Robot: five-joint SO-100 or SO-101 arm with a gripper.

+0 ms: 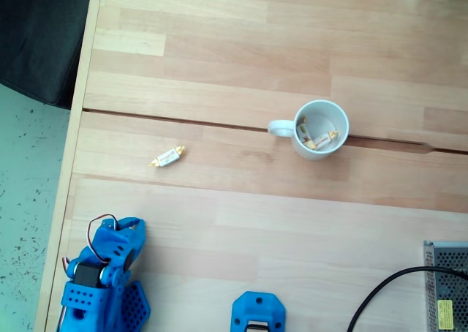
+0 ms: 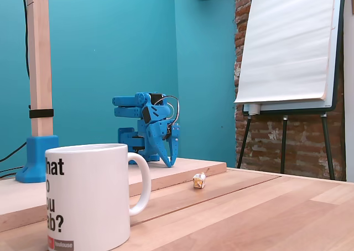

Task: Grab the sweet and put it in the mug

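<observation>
The work surface is a table (image 1: 241, 222) of pale, jointed wooden planks with a visible grain and a dark seam running across it in the top-down fixed view.

The sweet (image 1: 168, 157) lies loose on the wood, just below that seam, left of centre in the top-down view: a small oblong with a cream wrapper and golden twisted ends, set at a slight tilt. In the low fixed view it (image 2: 199, 181) rests on the planks to the right of the mug and the arm, touching neither.

The mug (image 1: 322, 129) is round, glossy white ceramic, upright, with its looped handle pointing left in the top-down view. It sits across the seam, well apart from the loose sweet. Two similar wrapped candies (image 1: 317, 137) lie inside it. In the low view the mug (image 2: 91, 198) carries black printed lettering.

The arm is blue moulded plastic, folded down at the table's edge. The gripper (image 2: 172, 147) points downward near the wood, holding nothing; its fingers are together.

A white flipchart (image 2: 287, 46) stands on an easel before a brick wall.
</observation>
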